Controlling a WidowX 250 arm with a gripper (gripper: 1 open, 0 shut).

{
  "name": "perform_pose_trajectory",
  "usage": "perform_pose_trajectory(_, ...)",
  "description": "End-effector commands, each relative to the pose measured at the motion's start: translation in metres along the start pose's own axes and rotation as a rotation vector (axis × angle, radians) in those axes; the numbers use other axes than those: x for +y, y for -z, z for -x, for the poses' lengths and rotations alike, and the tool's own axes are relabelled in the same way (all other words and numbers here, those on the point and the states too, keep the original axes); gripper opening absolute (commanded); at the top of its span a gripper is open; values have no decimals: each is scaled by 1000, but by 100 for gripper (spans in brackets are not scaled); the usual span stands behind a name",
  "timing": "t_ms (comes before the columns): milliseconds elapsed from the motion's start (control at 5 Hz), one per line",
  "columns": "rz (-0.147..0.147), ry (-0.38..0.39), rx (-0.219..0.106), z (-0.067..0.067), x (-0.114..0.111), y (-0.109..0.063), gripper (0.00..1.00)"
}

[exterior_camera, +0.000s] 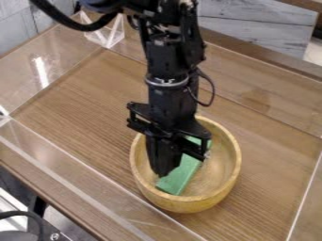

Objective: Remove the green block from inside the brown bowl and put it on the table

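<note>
The brown bowl (227,179) sits on the table (88,104) at the lower middle of the view. My black gripper (165,173) points steeply down into the bowl, its fingers together. The green block (184,176) lies tilted inside the bowl, its upper end toward the far right rim, its lower end near the front. The fingertips rest beside the block's left edge, and the arm hides part of the block and the bowl's left inside.
Clear plastic walls (51,155) edge the table at the left and front. Bare wood-grain surface stretches to the left, behind and to the right of the bowl. A pale counter (270,38) lies beyond the far wall.
</note>
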State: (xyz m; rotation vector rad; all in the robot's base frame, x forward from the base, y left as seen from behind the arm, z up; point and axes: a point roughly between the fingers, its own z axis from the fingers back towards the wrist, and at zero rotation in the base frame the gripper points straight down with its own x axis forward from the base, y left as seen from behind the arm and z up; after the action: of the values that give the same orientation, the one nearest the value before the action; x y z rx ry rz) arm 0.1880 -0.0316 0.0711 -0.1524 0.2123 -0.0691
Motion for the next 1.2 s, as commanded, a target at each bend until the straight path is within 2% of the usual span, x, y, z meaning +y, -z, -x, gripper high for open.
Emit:
perform_pose_trajectory(0,8,12,-69,-9,0,-18,0)
perform_pose_trajectory(400,21,8,-72,-14,1,-22,0)
perform_pose_trajectory(600,21,22,-79,-14,2,-26,100)
perform_pose_trajectory(800,20,33,-88,-15,4,-28,100)
perform_pose_trajectory(1000,17,46,-98,-16,7,-23,100)
